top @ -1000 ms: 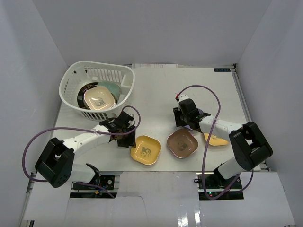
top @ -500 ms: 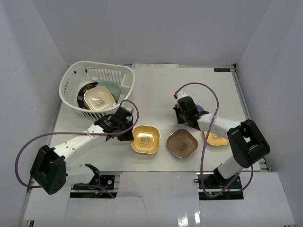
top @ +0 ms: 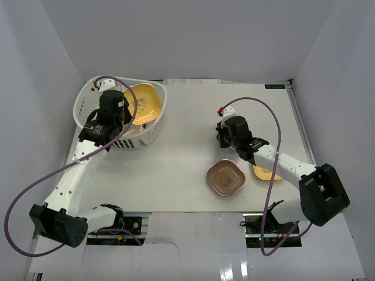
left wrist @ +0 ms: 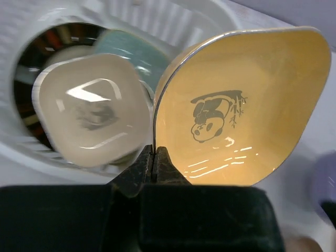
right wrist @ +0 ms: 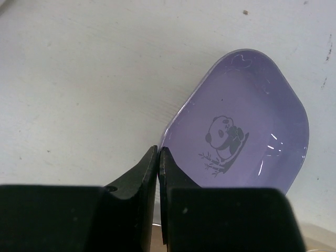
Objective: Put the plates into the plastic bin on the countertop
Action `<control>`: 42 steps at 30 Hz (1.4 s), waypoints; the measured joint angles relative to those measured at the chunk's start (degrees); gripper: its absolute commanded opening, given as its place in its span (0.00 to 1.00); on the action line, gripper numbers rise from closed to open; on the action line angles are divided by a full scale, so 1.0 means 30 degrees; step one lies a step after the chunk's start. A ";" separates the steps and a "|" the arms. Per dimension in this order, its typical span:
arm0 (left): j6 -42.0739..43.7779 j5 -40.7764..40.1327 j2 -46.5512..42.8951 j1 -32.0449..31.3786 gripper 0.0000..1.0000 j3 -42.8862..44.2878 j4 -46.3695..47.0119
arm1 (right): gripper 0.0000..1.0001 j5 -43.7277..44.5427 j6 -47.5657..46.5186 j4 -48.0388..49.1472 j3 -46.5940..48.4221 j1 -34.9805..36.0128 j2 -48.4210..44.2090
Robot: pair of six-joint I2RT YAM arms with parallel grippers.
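So the left gripper (left wrist: 156,155) was clamped shut right on the rim of a yellow plate (left wrist: 236,110), holding it up on edge so the cartoon print faced the wrist camera. That arm was stretched way out from its base, with the wrist hanging over the plastic bin (top: 82,105). Just below and beyond the fingers, inside the bin, sat a cream plate (left wrist: 92,110). It lay on top of a round dark-rimmed plate (left wrist: 31,68), with a mint plate (left wrist: 131,50) peeking out behind it. The right gripper (right wrist: 158,155) was pinched closed on the near edge of a purple plate (right wrist: 241,126), panda print up, with the countertop (right wrist: 79,79) running off to its left. I couldn't tell whether that plate was off the surface. The right arm reached forward from its base, forearm low over the table. Just behind that gripper, toward the base, a brown-pink plate (top: 225,177) sat flat, and a second yellow plate (top: 266,174) was half hidden under the forearm. Count I could see: two yellow, one each of purple, brown-pink, cream, mint and round dark-rimmed, so seven plates and one bin.
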 measured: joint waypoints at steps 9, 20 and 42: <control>0.0714 -0.2215 0.1035 0.4306 0.00 -0.2900 0.1239 | 0.08 -0.0561 0.0000 -0.0058 0.0000 0.1690 -0.0291; 0.1195 -0.3534 0.3774 0.5770 0.00 -0.4313 0.3789 | 0.08 -0.0444 -0.0036 -0.0867 0.1137 0.4175 -0.0503; -0.0452 0.2280 -0.2579 0.5916 0.89 -0.2841 0.3373 | 0.08 -0.2907 -0.1865 -0.1632 1.5664 0.8313 0.6550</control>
